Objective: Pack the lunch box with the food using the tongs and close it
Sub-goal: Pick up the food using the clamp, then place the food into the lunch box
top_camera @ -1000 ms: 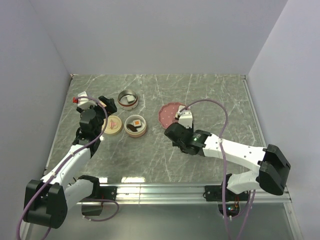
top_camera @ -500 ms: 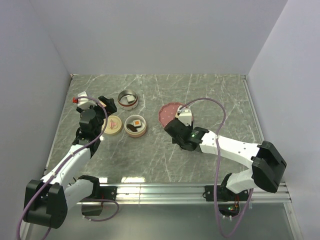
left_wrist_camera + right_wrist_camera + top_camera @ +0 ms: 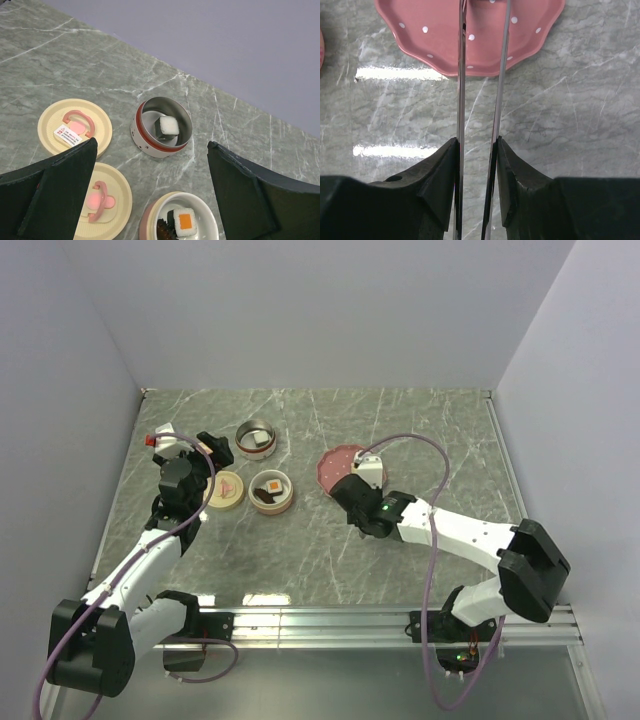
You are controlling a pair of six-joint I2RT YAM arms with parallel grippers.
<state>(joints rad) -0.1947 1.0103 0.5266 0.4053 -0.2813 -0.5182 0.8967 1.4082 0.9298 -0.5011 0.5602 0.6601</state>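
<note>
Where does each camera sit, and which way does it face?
Top external: above and behind, looking down at the table; both arms show.
Left wrist: on the left arm, facing the steel tin and lids; open left gripper frames it.
Right wrist: looks along the tongs to the pink plate; right gripper clamps them.
Shared: the plate, in top and right wrist.

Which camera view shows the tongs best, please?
The right wrist view: both arms of the tongs run from the right gripper over the pink plate. Top view: too small to see. Left wrist view: absent.
</note>
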